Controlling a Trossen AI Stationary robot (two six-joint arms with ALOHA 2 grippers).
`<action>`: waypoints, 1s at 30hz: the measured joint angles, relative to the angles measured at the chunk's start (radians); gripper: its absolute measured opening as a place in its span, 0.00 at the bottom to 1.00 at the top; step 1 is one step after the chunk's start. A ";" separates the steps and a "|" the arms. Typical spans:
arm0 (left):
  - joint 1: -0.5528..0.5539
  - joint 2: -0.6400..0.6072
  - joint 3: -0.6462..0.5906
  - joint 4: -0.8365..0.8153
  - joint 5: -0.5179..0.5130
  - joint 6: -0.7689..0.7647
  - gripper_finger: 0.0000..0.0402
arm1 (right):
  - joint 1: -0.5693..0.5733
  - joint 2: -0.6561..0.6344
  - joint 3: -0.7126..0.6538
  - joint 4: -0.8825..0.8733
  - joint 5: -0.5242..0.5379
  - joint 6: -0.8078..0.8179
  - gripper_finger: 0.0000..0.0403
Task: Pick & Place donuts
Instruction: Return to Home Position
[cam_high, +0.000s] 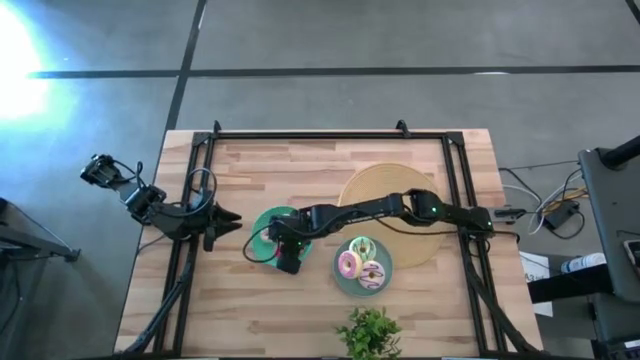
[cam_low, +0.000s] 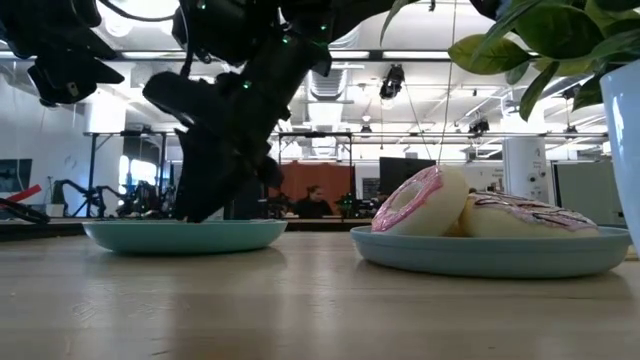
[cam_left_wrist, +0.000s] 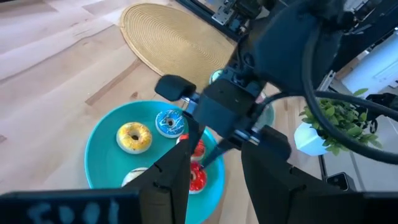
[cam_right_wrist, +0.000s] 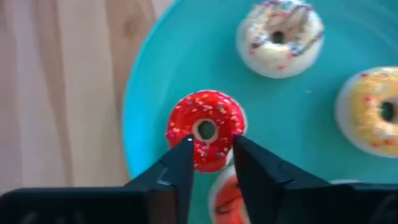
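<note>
R gripper (cam_right_wrist: 212, 148) sits low over the teal plate (cam_right_wrist: 146, 93), fingers parted a little, nothing held btwn them. Nearest: a reddish donut (cam_right_wrist: 225, 198) shows in the gap, back toward the wrist. Right at the fingertips lies the red donut (cam_right_wrist: 208, 107), flat on the plate, hole up; can't tell if the tips touch it. It's a ring, so no long axis.

Beyond the tips, further across the plate, are a white sprinkled donut (cam_right_wrist: 298, 40) and a yellow donut (cam_right_wrist: 367, 115), both apart from the fingers.

Judgement: this placing looks done, but three donuts on the other plate are left. W/ donuts under and ahead of the tips, exit should go straight up first, then back along the arm; a fwd or sideways drag could nudge the red one.

L gripper (cam_high: 228, 220) waits just past the plate, opposite the R arm, fingers apart, empty. Back along the R arm: second plate (cam_high: 338, 283) w/ larger donuts (cam_high: 349, 263).
</note>
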 joint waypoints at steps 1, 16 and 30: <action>0.000 0.000 0.000 0.000 -0.001 0.002 0.29 | 0.002 0.000 0.000 0.003 0.000 -0.001 0.26; 0.000 -0.001 0.000 0.023 0.008 0.003 0.29 | -0.002 -0.107 0.068 -0.065 0.069 -0.095 0.47; 0.024 -0.001 -0.008 0.085 0.074 0.065 0.29 | 0.068 -0.396 -0.338 -0.030 0.121 -0.070 0.39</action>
